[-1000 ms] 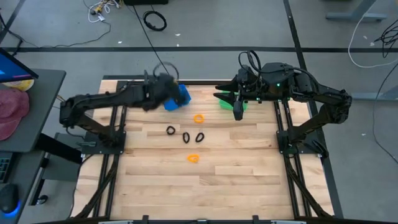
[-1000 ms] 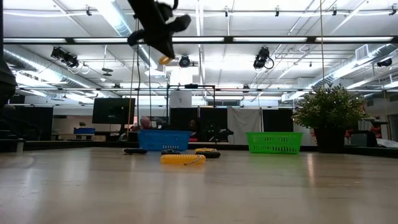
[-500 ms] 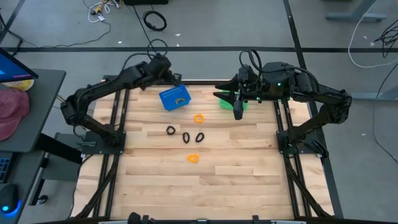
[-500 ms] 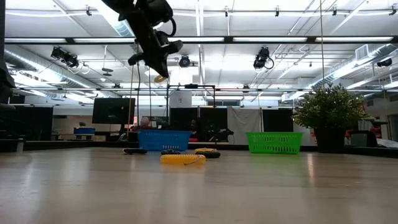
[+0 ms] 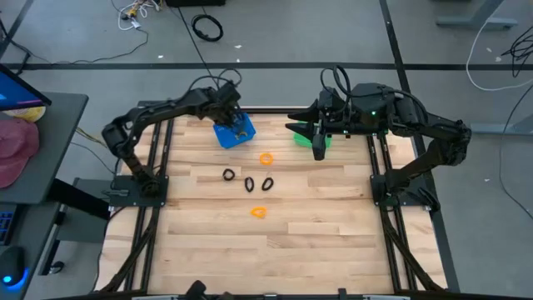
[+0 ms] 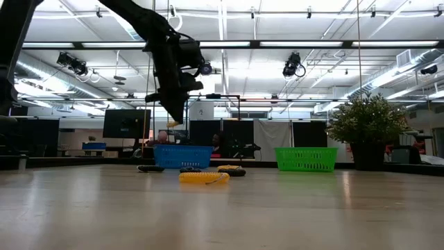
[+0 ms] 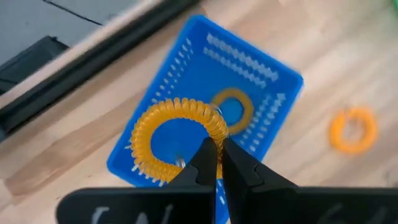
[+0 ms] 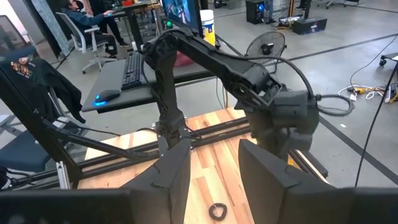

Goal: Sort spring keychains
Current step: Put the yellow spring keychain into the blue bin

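Orange coil ring (image 7: 177, 134) is pinched in the left claw (image 7: 214, 163), fingers closed tight on its rim, and it now hangs directly over the blue basket (image 7: 186, 68). Half a sec ago the left arm was swung back toward the upper left of the high frame w/ the basket fully exposed; now the claw (image 5: 229, 112) has come in over the basket (image 5: 236, 132), upper left-centre of the frame. In the low view the arm (image 6: 173, 76) has dropped lower, tip pointing down above the basket (image 6: 182, 156). One orange ring (image 7: 232, 110) already lies inside.

Meaning: this looks like the drop step for orange → blue basket; release not yet done, I'd judge it's next.

Centre of the high frame, on the desk (image 5: 316, 217): three black rings (image 5: 248, 180) in a loose row, one orange ring (image 5: 266, 158) just above them, another orange one (image 5: 259, 212) below. So roughly 5 left to sort.

Right of centre: right claw (image 5: 318, 142) hasn't moved, parked over the green basket (image 5: 301, 138), fingers (image 8: 174, 168) spread apart, holding nothing.
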{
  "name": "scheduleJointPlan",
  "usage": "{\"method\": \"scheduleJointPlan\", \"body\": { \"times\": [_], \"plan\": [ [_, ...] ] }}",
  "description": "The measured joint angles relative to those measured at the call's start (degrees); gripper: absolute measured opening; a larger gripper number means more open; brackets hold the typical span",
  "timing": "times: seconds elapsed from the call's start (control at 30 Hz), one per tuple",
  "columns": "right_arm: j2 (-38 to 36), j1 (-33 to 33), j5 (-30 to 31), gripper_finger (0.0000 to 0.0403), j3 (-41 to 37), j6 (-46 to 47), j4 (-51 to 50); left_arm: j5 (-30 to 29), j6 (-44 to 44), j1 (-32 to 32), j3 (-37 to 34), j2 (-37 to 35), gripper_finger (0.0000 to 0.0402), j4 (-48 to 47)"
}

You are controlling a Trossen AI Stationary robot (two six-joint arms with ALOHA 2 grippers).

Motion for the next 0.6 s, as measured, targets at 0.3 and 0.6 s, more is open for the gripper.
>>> {"method": "scheduleJointPlan", "body": {
  "times": [0.3, 0.6],
  "plan": [
    [0.0, 0.0, 0.0, 0.0136, 0.0, -0.25, 0.0, 2.91, 12.73, -0.16, 0.03, 5.61, 0.0007, -6.99],
    [0.0, 0.0, 0.0, 0.0136, 0.0, -0.26, 0.0, 2.78, 16.3, -0.33, 0.06, 10.3, 0.0007, -4.66]
  ]
}}
